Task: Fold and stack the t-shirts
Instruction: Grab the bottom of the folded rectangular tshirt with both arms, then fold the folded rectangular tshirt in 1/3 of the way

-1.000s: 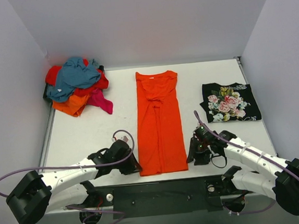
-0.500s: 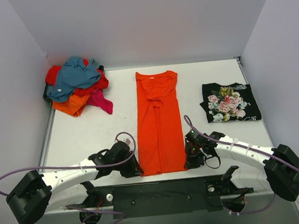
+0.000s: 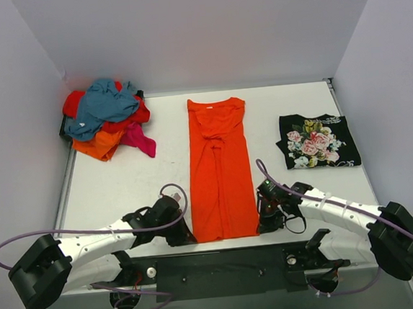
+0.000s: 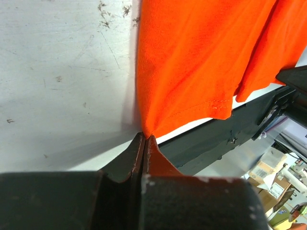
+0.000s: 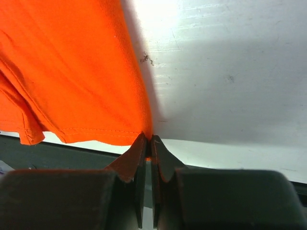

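Observation:
An orange t-shirt (image 3: pixel 219 169) lies folded into a long strip down the middle of the table, collar at the far end. My left gripper (image 3: pixel 191 237) is shut on its near left hem corner (image 4: pixel 145 130). My right gripper (image 3: pixel 261 227) is shut on the near right hem corner (image 5: pixel 147 133). Both corners are pinched into a point between the jaws. A black floral t-shirt (image 3: pixel 318 141) lies folded at the right. A heap of teal, red, orange and pink t-shirts (image 3: pixel 108 117) sits at the back left.
The table's near edge and the dark base bar (image 3: pixel 230 261) run just on the near side of both grippers. Grey walls (image 3: pixel 196 32) close in the back and both sides.
Both grippers closed from partly open onto the orange shirt's near hem corners. The right arm first slid left to the shirt's edge; the left edged right.

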